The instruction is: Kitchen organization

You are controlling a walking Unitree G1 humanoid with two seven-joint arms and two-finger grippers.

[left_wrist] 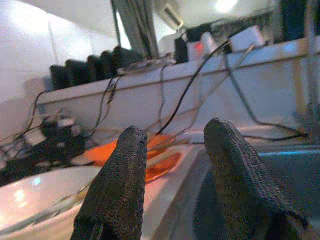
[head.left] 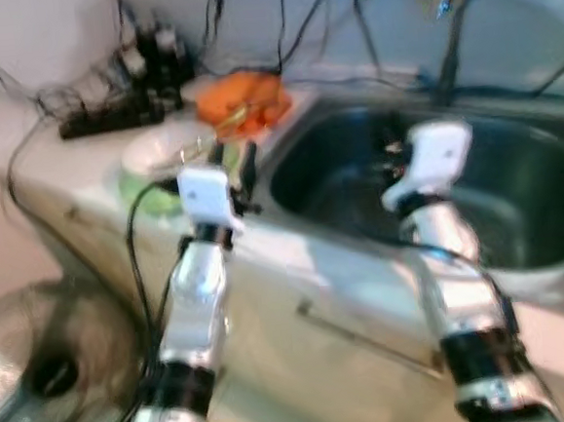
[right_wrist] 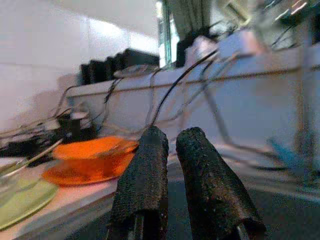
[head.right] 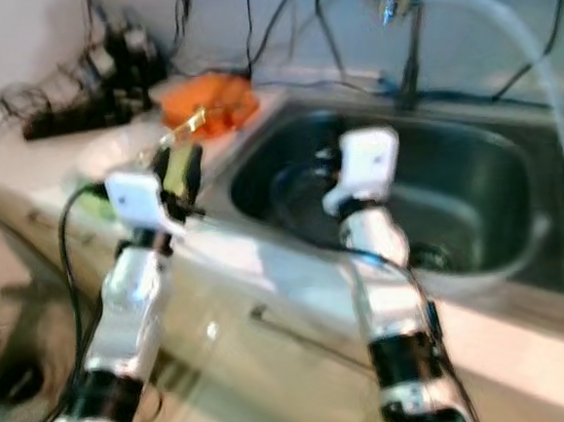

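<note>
Orange plates (head.left: 244, 102) are stacked on the counter at the sink's left rim. In front of them stand a white bowl (head.left: 165, 147) with a utensil in it and a green plate (head.left: 149, 197). My left gripper (head.left: 235, 166) hovers over the counter edge just right of the bowl, open and empty; in the left wrist view its fingers (left_wrist: 120, 180) frame the orange plates (left_wrist: 160, 160). My right gripper (head.left: 392, 153) hangs over the steel sink (head.left: 529, 250), shut on nothing, pointing toward the wall behind the sink.
A black power strip (head.left: 109, 117) with tangled cables lies at the back left of the counter. A faucet (head.left: 453, 22) and a pale hose (head.right: 522, 26) rise behind the sink. A round fan-like object (head.left: 39, 357) sits on the floor at left.
</note>
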